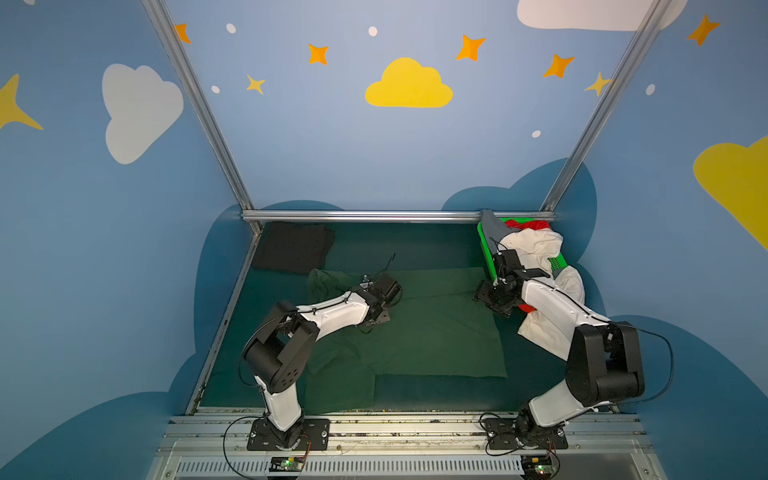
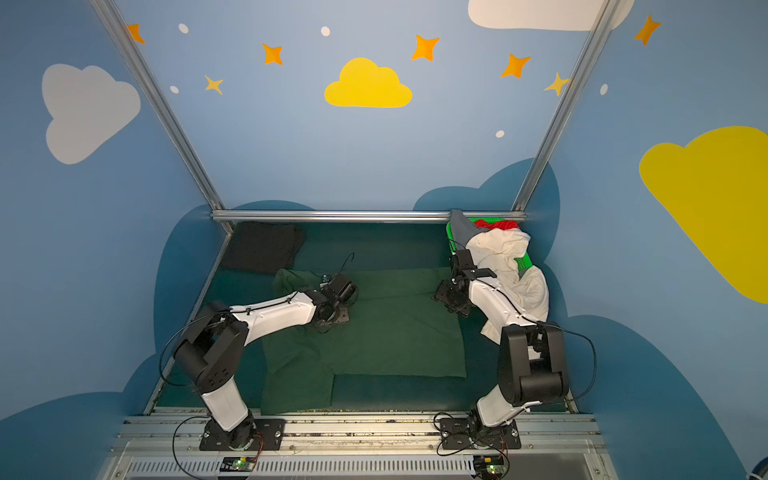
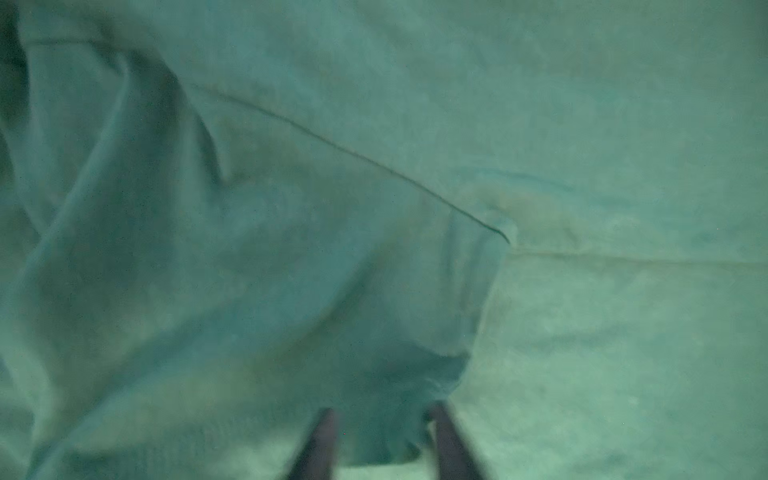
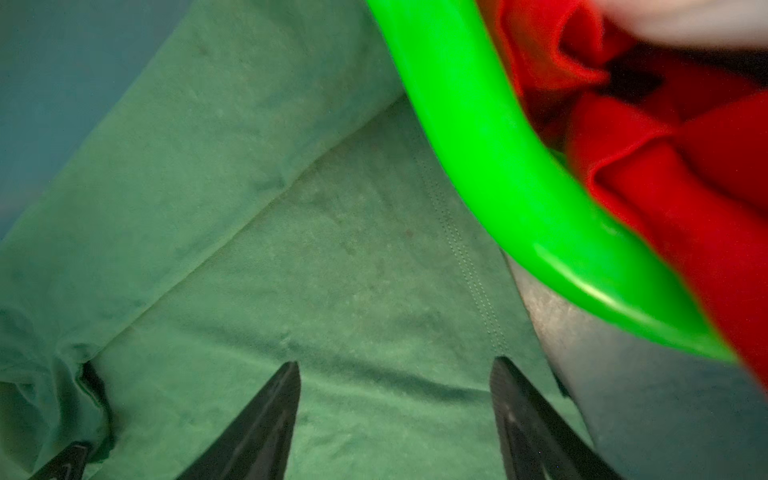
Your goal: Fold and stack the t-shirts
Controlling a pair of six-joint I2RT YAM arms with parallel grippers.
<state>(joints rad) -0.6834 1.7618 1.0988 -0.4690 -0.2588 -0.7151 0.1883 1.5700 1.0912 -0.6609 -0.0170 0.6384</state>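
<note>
One green t-shirt (image 4: 332, 270) lies beneath right claw (image 4: 397, 363).

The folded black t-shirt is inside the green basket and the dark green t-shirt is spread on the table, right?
No: both top views show the folded black cloth t-shirt at the far left of the table, outside the bright green plastic mesh basket. The dark green cloth t-shirt is spread on the table.

Nothing legible: no text, label, brand, number or sign readable on any surface in the top or wrist views.
</note>
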